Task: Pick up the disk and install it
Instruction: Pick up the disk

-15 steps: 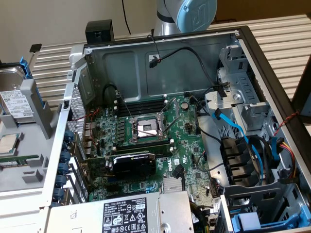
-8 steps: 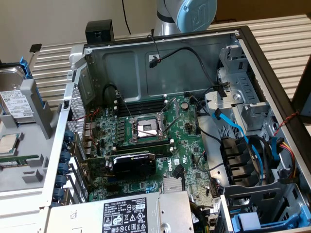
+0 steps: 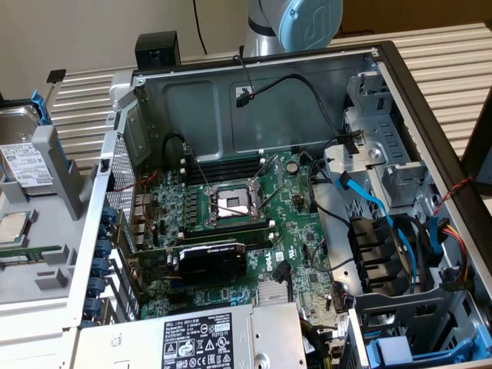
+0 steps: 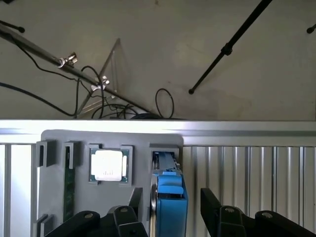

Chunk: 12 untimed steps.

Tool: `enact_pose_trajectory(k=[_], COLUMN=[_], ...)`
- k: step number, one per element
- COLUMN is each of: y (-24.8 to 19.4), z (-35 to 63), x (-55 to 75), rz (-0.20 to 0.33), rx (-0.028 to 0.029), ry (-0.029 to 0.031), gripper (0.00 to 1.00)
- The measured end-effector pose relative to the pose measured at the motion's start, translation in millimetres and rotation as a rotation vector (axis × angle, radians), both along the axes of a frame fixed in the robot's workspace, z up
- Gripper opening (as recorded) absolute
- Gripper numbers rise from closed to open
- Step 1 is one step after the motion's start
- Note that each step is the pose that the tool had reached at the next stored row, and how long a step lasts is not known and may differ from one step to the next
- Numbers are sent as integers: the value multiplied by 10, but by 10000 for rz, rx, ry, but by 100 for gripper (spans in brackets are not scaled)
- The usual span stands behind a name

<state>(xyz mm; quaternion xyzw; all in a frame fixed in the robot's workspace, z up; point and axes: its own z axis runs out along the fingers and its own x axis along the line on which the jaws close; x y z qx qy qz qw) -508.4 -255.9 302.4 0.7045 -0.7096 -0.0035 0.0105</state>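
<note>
While the disk [image 3: 21,157] stood in a slot of the grey holder [image 3: 46,261] at the exterior view's left, outside the open case [image 3: 254,231], the gripper [image 4: 170,217] hung over it, jaws spread wide. From the wrist, past the chip [image 4: 108,164], its blue frame [image 4: 170,195] rose edge-on between the fingers [image 4: 213,207], flat faces toward them, apparently touching neither.
</note>
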Motion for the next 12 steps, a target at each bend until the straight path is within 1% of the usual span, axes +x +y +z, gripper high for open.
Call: enact_pose_trajectory(k=[10,11,12], y=[0,0,0], z=[0,1,1], x=[-5,-5,-6], rz=[-147,-151,-153], rx=[0,0,0], ry=[44,50,54], gripper=[58,56,56])
